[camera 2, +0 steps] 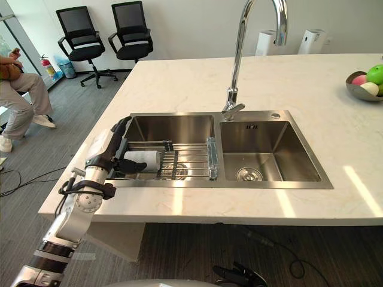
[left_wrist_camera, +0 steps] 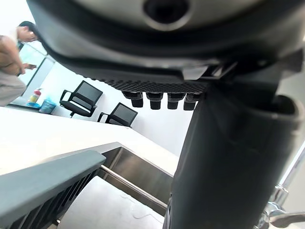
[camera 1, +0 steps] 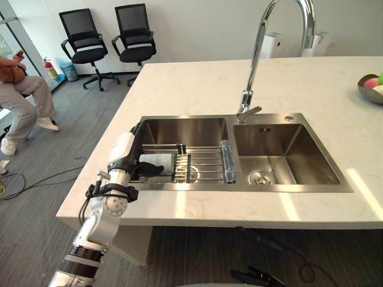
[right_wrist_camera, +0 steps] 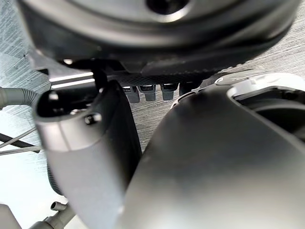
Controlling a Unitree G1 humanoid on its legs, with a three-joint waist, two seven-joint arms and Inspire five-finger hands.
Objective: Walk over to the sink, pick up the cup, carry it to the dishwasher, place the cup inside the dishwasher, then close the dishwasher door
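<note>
One cup (camera 1: 159, 161) lies sideways, long axis along the sink (camera 1: 299, 186); we see the left hand (camera 1: 124, 149), unclenched, at its end.

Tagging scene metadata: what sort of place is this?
Probably an office kitchenette or demo kitchen: a pale stone-look island counter with a double steel sink and tall faucet, and black office chairs on grey carpet behind it.

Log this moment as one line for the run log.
phase: grasp approach | left robot hand: open, beside cup | cup: on its side on sink rack, not lifted | right robot hand: open, holding nothing
</note>
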